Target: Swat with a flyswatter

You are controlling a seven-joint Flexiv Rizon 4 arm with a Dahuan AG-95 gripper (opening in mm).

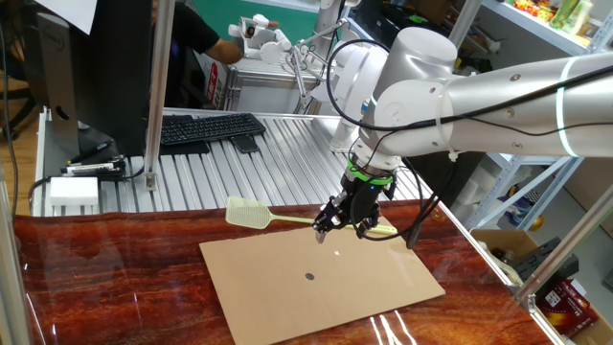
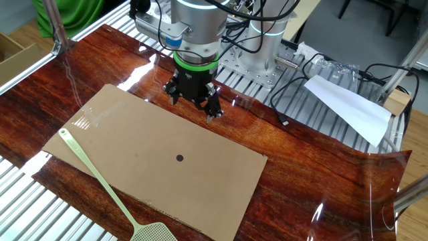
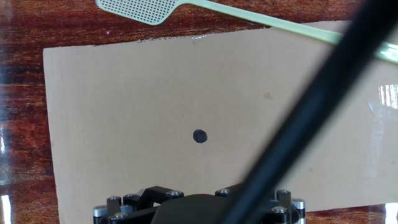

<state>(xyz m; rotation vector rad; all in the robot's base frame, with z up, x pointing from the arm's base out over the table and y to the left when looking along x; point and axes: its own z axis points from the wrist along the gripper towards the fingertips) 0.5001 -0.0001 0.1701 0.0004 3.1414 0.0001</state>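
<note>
- Flyswatter (image 1: 287, 218) lay flat on the bench (image 1: 115, 278), pale yellow-green, nothing gripping it.
- Its mesh head (image 2: 152, 232) sat off the cardboard sheet (image 2: 154, 157), on the dark wood just past one long edge; the thin handle ran along that edge and crossed one corner of the sheet.
- In the hand view the head (image 3: 144, 9) was at the top of frame, handle going off to the right over the sheet's upper edge.
- Cardboard sheet was rectangular, flat on the red-brown wood, with a small black dot (image 2: 179, 158) near its middle.
- End effector (image 2: 212, 115) hung high over the middle of the sheet, pointing down, holding nothing.
- Finger spread: wide open; fingertips clearly separated in one fixed view, and the hand view showed only the black base hardware at the bottom of frame.
- Black cable (image 3: 311, 112) crossed the hand view diagonally, blurred, close to the lens.
- Behind the bench in one fixed view: keyboard (image 1: 206, 127) on ribbed metal surface.
- White folded paper (image 2: 348, 107) lay on the metal rails beyond the arm in the other fixed view.
</note>
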